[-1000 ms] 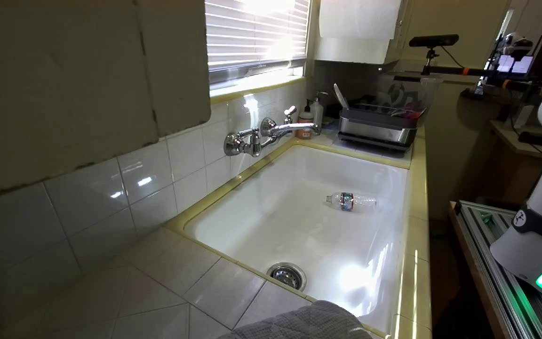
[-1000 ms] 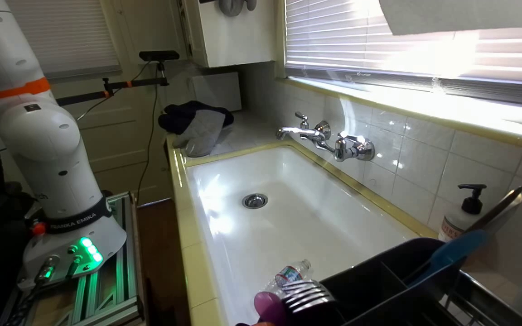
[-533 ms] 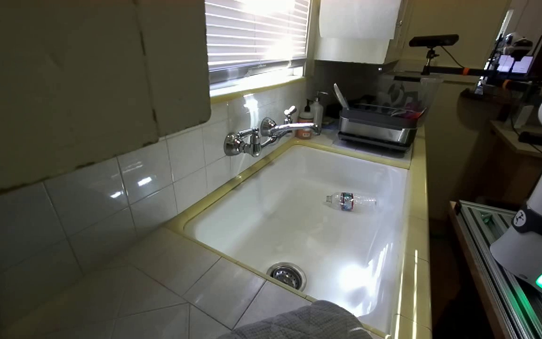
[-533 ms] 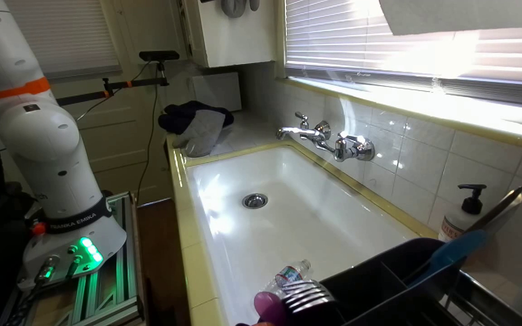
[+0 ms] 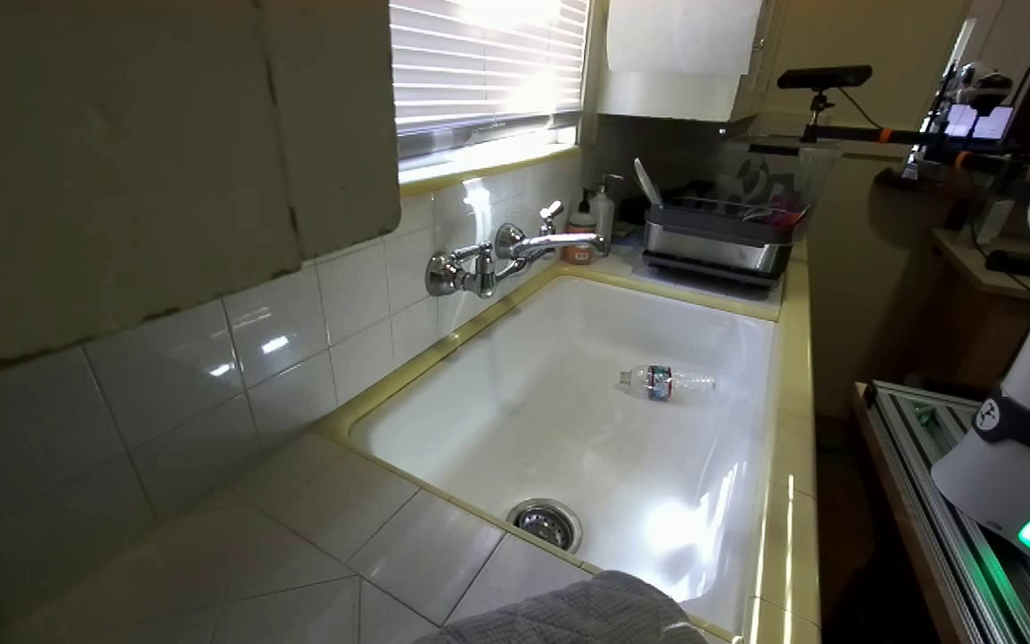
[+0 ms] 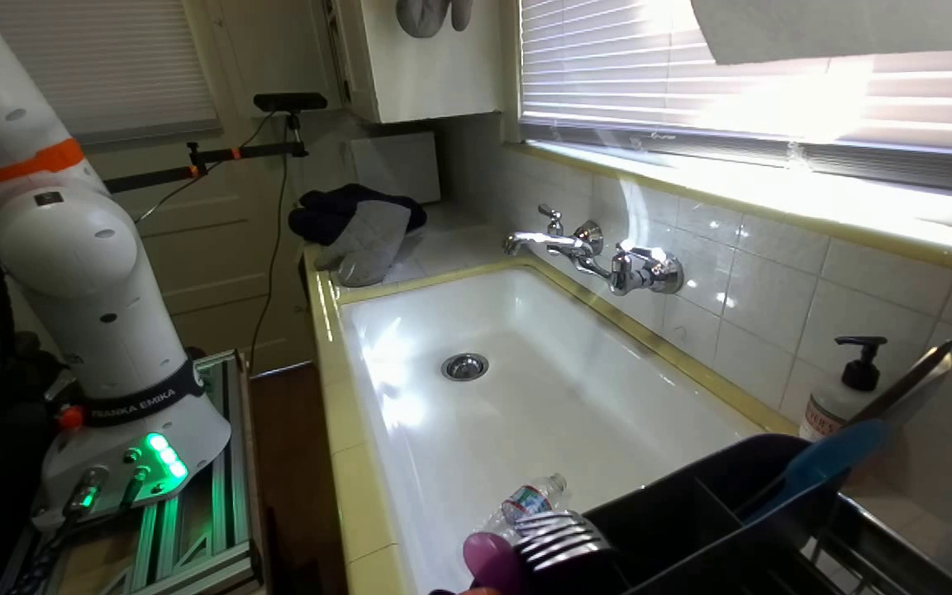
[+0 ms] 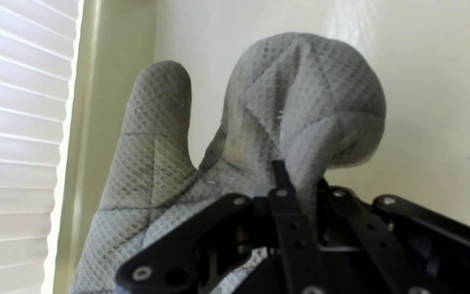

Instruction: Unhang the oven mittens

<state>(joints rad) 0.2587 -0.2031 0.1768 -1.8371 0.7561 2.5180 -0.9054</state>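
Observation:
A grey oven mitten [image 7: 153, 134] with nubby quilted fabric fills the middle of the wrist view, in front of a white cabinet door. Its thumb points up at the left and its rounded hand part bulges up in the middle. My gripper [image 7: 300, 173] is shut on a bunched fold of it, with one finger on each side. The fingers hide part of the mitten's lower body. In an exterior view the mitten's lower end [image 6: 424, 15] shows at the top edge, before the cabinet; its upper part is out of view. The gripper is outside both exterior views.
Grey quilted cloth [image 6: 373, 235] and a dark cloth [image 6: 335, 211] lie on the counter beside the sink [image 5: 569, 420], below the cabinet [image 6: 443, 83]. The window blind [image 7: 14, 163] and frame [image 7: 100, 122] stand close left of the mitten. A plastic bottle [image 5: 667, 383] lies in the sink.
The mitten has shifted slightly and hangs a little lower at the top of an exterior view, so more of it shows. The arm has leaned back slightly, away from the sink.

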